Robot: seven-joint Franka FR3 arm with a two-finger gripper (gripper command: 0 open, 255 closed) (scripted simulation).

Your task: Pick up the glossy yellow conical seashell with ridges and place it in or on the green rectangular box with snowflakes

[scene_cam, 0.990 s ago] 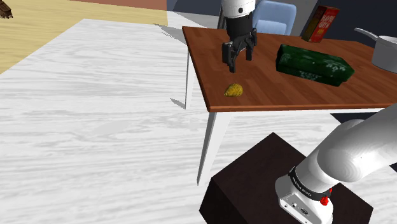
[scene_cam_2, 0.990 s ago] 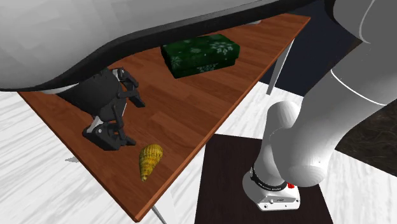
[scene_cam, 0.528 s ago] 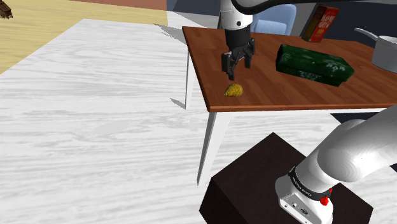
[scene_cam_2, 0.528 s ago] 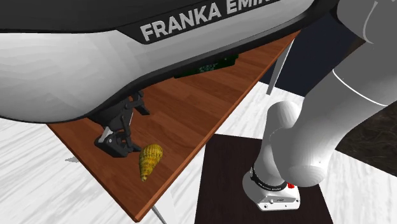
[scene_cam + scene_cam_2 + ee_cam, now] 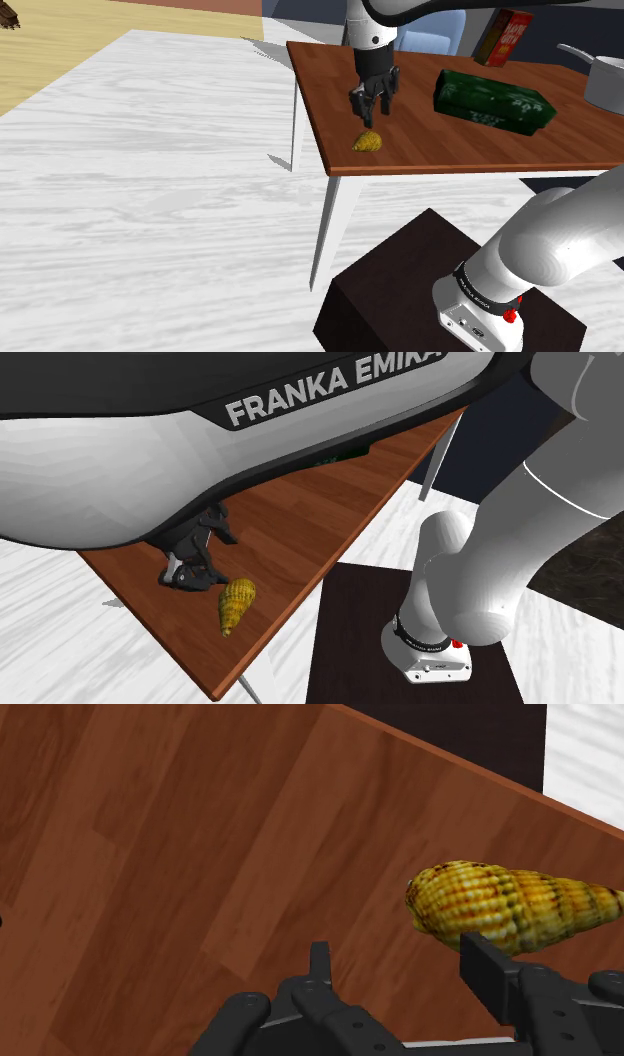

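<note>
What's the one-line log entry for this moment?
phase: pre-grasp | end effector: open, low over table, beside shell | shell: on table, unheld | box: apart

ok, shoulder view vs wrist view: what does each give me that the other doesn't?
Shoulder view adds the dark green rectangular box with pale snowflakes, a red carton, a grey pot, a pale blue chair and the dark box stand. Wrist view adds detail: the beaded ridges and brown bands on the glossy yellow conical seashell, and the black jaws standing apart, the shell lying off to one side of their gap, not between them. Both share the shell, the jaws and the brown wooden table.
</note>
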